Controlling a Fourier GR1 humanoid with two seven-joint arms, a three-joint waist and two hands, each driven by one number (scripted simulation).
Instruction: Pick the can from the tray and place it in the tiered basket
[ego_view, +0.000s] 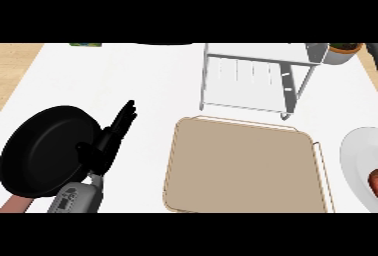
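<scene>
Beige and flat, the tray (244, 167) is lying in the middle of the white counter (111, 80), and its surface is showing nothing on it; the can is not appearing anywhere in the head view, so I cannot tell where it is. Just behind the tray, toward the top of the view, the tiered basket (258, 75) is standing, a metal wire frame with thin legs and a pale shelf, and it is close to the tray's far edge but not touching it as far as I can see. At the left side, the left hand (107, 142) is staying edge-on above the counter, with its black fingers straight and pressed together, pointing away from the robot, and it is holding nothing. Its grey forearm (77, 197) is coming in from the lower edge. Directly beside this hand, on its left, a black round pan (48, 150) is lying, and the hand is looking to be touching its rim or overlapping it. At the right edge a white plate (358, 160) is showing partly, with something reddish-brown (373, 180) on it. The right hand is not showing in this view.
</scene>
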